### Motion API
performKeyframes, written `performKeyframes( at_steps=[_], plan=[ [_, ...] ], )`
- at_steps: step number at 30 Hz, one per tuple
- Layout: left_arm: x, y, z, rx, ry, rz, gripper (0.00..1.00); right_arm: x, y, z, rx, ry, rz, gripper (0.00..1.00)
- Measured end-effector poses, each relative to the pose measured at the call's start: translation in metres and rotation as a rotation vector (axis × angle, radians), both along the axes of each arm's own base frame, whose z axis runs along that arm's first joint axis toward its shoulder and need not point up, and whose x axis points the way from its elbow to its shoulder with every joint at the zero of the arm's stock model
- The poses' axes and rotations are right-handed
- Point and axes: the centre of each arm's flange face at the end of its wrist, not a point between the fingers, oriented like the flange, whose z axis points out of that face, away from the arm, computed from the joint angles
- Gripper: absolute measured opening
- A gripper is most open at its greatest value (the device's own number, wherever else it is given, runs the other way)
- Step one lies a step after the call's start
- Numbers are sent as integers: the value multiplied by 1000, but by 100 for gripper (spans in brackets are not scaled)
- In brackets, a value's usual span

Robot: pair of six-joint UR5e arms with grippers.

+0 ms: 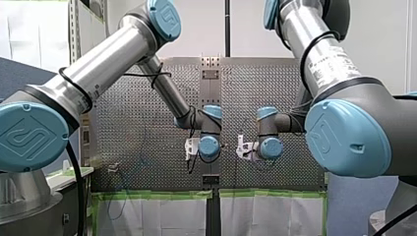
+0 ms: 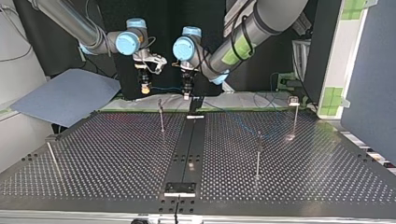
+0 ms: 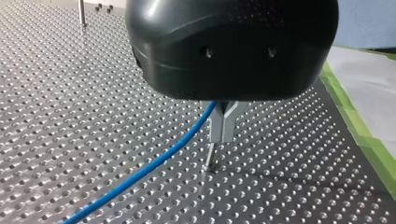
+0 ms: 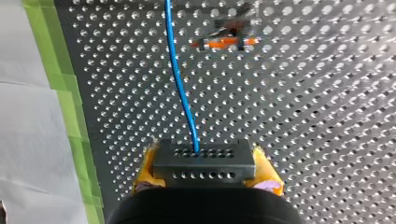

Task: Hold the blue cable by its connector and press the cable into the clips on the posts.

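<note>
My right gripper (image 4: 206,175) has its jaws clamped on the connector (image 4: 204,161). The cable (image 4: 180,84) runs from the connector to my left gripper (image 3: 223,135), whose jaws close around it. No post (image 2: 161,116) beyond the connector visibly carries cable, so some clipping seems left.

The blue cable (image 4: 179,74) sits on a black table (image 4: 303,116) dotted all over with a hole grid, with green tape (image 4: 65,88) down its edge. The connector (image 4: 204,161) is dark grey with two hole rows, and the pads (image 4: 145,171) on my right gripper (image 4: 205,170) are yellow.
</note>
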Motion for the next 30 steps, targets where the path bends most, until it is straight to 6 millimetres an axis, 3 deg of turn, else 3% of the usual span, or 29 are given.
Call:
performKeyframes(
  at_steps=[6, 19, 30],
  plan=[
    [-6, -4, -13, 7, 7, -8, 2, -2, -5, -17, -13, -15, 18, 0],
    [-13, -10, -14, 3, 9, -19, 2, -9, -24, -22, -68, -87, 53, 0],
    [-4, -29, 1, -6, 0, -16, 2, -12, -26, -34, -51, -124, 78, 0]
  ],
)
